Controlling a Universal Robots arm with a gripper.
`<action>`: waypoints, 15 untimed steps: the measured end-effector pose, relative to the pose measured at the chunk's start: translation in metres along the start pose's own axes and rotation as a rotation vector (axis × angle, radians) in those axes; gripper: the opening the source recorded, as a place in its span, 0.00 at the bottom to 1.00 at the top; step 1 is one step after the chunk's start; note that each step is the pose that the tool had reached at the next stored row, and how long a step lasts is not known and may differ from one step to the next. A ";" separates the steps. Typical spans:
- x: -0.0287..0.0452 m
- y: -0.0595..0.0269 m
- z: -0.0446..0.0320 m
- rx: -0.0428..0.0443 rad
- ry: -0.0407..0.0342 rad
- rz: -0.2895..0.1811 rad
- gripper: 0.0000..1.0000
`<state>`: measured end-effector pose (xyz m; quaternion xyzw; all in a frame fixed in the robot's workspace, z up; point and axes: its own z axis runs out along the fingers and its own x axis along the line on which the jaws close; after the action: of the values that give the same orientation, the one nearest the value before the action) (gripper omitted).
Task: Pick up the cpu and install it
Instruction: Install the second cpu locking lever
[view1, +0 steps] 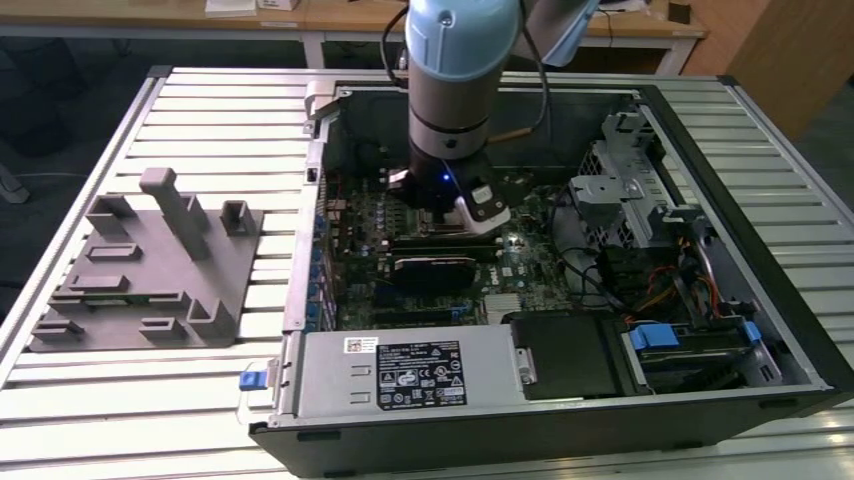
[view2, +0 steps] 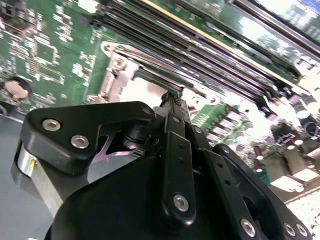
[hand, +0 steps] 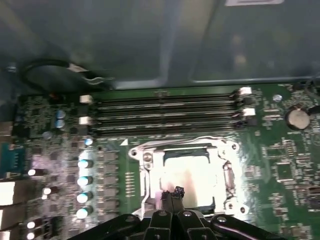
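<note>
The cpu (hand: 189, 176) is a pale silver square lying flat inside the metal socket frame (hand: 146, 159) on the green motherboard; it also appears as a bright patch (view2: 145, 92) in the second wrist view. My gripper (hand: 171, 192) hangs low over the near edge of the socket, its black fingers (view2: 175, 107) drawn together to a narrow tip with nothing visible between them. Whether the tip touches the cpu I cannot tell. In the exterior view the arm reaches down into the open computer case (view1: 534, 430), with the gripper (view1: 461, 222) over the board's middle.
Memory slots (hand: 165, 112) run just beyond the socket. A black rectangular memory module (view1: 434, 272) stands upright in a slot on the board near the gripper. The drive cage (view1: 621, 190) and cables stand at the exterior view's right. A grey plastic block with posts (view1: 147, 270) sits outside the case.
</note>
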<state>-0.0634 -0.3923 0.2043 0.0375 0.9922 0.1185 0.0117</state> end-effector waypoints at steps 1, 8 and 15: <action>-0.0023 0.0006 0.0002 0.0026 -0.0005 0.001 0.11; -0.0076 0.0147 0.0043 0.0160 -0.0026 0.005 0.11; -0.0074 0.0182 0.0052 0.0846 -0.0095 0.011 0.11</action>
<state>-0.0546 -0.3740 0.2037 0.0440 0.9960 0.0763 0.0142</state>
